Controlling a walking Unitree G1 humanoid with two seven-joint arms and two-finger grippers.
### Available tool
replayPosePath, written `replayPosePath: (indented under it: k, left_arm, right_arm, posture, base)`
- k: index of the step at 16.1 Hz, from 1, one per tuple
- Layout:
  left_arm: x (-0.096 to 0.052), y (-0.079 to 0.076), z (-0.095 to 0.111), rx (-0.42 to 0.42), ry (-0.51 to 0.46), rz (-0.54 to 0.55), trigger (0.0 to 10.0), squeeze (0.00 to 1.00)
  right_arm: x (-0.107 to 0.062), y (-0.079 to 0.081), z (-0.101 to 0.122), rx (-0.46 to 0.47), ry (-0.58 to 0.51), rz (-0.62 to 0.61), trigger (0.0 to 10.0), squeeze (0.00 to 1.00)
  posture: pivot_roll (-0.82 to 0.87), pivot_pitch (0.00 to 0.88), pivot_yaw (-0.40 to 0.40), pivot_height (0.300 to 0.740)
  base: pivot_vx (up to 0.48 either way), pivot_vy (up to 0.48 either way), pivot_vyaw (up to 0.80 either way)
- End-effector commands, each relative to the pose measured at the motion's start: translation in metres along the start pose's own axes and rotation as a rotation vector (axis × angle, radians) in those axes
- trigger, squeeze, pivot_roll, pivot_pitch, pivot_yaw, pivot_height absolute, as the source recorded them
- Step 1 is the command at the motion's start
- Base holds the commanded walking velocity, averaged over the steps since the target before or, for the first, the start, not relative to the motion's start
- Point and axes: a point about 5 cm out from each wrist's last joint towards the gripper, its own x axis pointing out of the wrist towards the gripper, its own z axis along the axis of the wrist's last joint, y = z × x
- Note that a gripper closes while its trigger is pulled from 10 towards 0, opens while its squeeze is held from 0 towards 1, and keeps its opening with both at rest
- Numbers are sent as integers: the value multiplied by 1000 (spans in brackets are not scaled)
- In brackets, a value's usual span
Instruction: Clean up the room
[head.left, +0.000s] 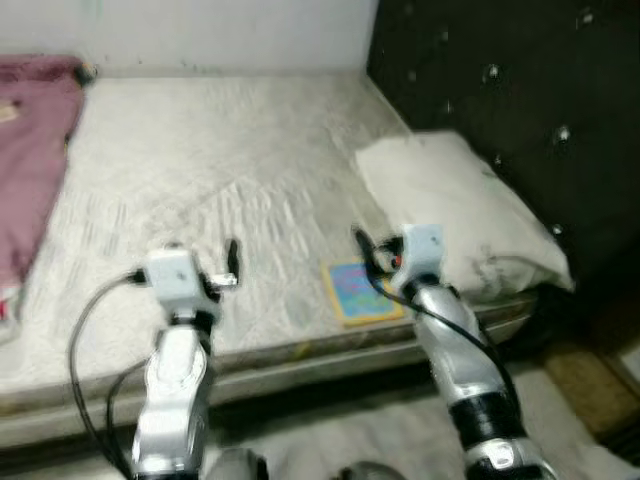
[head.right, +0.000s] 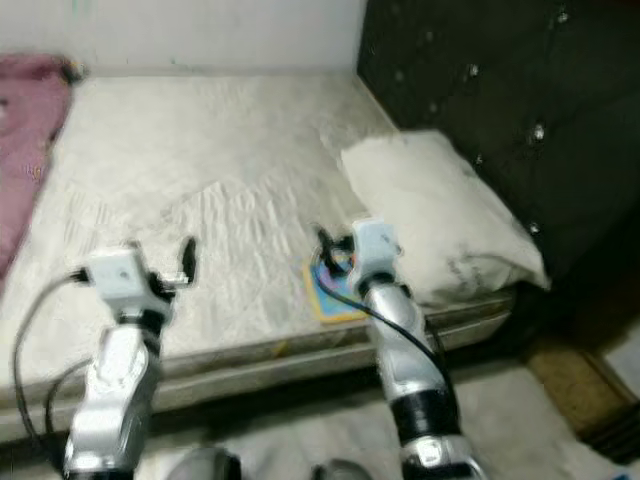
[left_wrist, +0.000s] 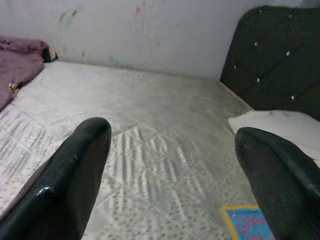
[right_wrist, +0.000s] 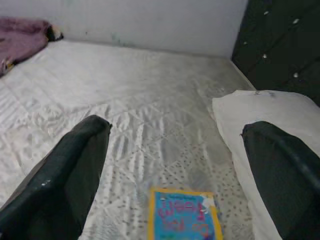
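Right wrist view faces the booklet (right_wrist: 183, 214) between spread fingers (right_wrist: 65, 185); left gripper (left_wrist: 170, 185) spread over mattress (left_wrist: 150, 125).

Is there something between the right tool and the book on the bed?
Nothing visible. The right tool, open, hangs well above the book, with bare mattress between; the pillow lies beside it.

wall (left_wrist: 150, 30) pale | headboard (head.left: 500, 80) black, tufted | floor (head.left: 330, 440) grey

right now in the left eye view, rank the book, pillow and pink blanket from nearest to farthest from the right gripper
1. book, on the mattress well below the right gripper
2. pillow, to its right by the headboard
3. pink blanket, far left edge of the bed
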Motion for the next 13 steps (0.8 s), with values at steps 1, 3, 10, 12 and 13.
replayPosePath:
  k: [1, 3, 10, 12, 13]
  left_arm:
    - [3, 2, 5, 9, -16, 4, 10000, 0]
    - [3, 3, 5, 8, -15, 5, 10000, 0]
    - [3, 3, 5, 4, -14, 10, 10000, 0]
    - [3, 3, 6, -1, -24, 6, 10000, 0]
    - [3, 2, 6, -4, -27, -3, 10000, 0]
  right_arm:
    - [4, 4, 8, -2, -28, 9, 10000, 0]
    - [4, 4, 8, -5, -26, 11, 10000, 0]
    - [4, 7, 8, -23, -30, 26, 10000, 0]
    - [5, 7, 8, -28, -30, 29, 10000, 0]
    - [5, 7, 8, -27, -28, 28, 10000, 0]
  posture:
    - [25, 0, -71, 740]
    - [24, 0, -71, 740]
    - [20, 0, -71, 740]
    - [19, 0, -71, 740]
    - [19, 0, -71, 740]
  base:
    - [0, 480, 0]
    - [0, 480, 0]
    - [0, 480, 0]
    - [0, 0, 800]
    - [0, 0, 0]
